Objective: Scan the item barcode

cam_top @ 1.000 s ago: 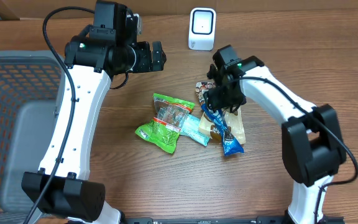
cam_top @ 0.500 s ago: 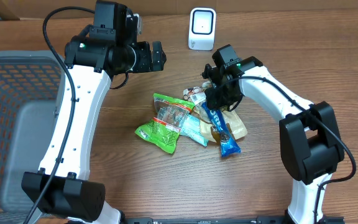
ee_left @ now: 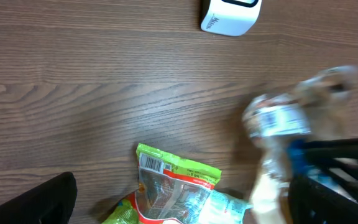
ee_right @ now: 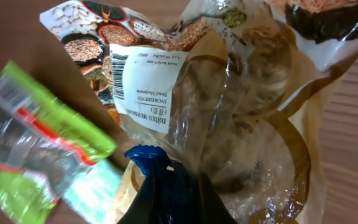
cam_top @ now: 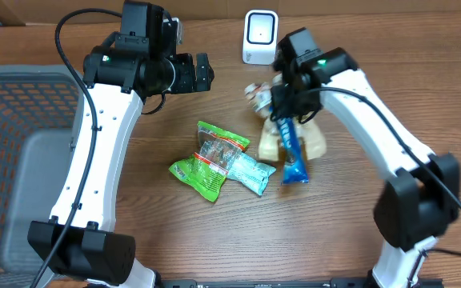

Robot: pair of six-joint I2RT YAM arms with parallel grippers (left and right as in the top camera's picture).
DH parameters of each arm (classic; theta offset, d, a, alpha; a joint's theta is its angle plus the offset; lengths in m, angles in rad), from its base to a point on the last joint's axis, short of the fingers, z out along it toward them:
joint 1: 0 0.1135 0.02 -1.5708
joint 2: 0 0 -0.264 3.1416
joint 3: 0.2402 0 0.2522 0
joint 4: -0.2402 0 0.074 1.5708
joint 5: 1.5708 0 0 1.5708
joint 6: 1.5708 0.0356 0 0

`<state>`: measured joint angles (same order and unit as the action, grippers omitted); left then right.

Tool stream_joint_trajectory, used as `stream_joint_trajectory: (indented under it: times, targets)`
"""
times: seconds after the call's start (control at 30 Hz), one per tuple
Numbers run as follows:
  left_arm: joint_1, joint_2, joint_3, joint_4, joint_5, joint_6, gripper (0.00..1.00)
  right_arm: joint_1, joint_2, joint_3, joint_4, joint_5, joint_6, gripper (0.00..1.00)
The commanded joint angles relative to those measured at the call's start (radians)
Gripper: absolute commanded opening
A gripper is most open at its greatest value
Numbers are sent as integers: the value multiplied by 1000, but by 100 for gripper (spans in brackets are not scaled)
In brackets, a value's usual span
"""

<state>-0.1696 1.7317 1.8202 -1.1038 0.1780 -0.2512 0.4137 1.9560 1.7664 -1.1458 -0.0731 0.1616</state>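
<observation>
Right hand (cam_top: 289,110) is pressed shut, pinching the top of the blue packet (ee_right: 157,177) and, it seems, the see-through mushroom bag (ee_right: 247,118) with it. The barcode label (ee_right: 143,78) on the bag faces the wrist camera. A green packet (cam_top: 213,156) lies near on the tabletop (cam_top: 334,224). Farther back, the white scanner (cam_top: 260,37) stands near the bag. Left hand (cam_top: 204,72) is spread wide and holds nothing.

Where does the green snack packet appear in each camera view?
Overhead: green snack packet at table centre, left of the dried mushroom bag.
Left wrist: packet at bottom centre, barcode showing.
Right wrist: packet at left edge, blurred.
Shared landmark: the bag's white barcode label, right of the packet in every view.
</observation>
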Motion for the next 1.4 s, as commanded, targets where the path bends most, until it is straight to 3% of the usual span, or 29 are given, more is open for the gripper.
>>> stream_joint_trajectory:
  times: [0.0,0.2,0.33,0.43,0.57,0.8,0.87,0.93,0.97,1.37]
  targets:
    - [1,-5,16,0,-10,27,100,-2,-62,32,-9,161,101,4]
    - [1,-5,16,0,-10,27,100,21,-12,-24,-35,174,172,4]
    - [1,-5,16,0,-10,27,100,54,-2,-73,-48,348,293,4]
    - [1,-5,16,0,-10,27,100,71,-1,-77,-54,381,296,4]
    - [1,-5,16,0,-10,27,100,75,-1,-77,-55,379,296,18]
    - [1,-5,16,0,-10,27,100,75,2,-90,-51,326,304,9]
    - [1,-5,16,0,-10,27,100,75,5,-110,-42,319,307,14]
    - [1,-5,16,0,-10,27,100,75,8,-153,-23,299,309,28]
    - [1,-5,16,0,-10,27,100,75,10,-169,-18,292,311,31]
    - [1,-5,16,0,-10,27,100,75,56,-229,6,205,333,36]
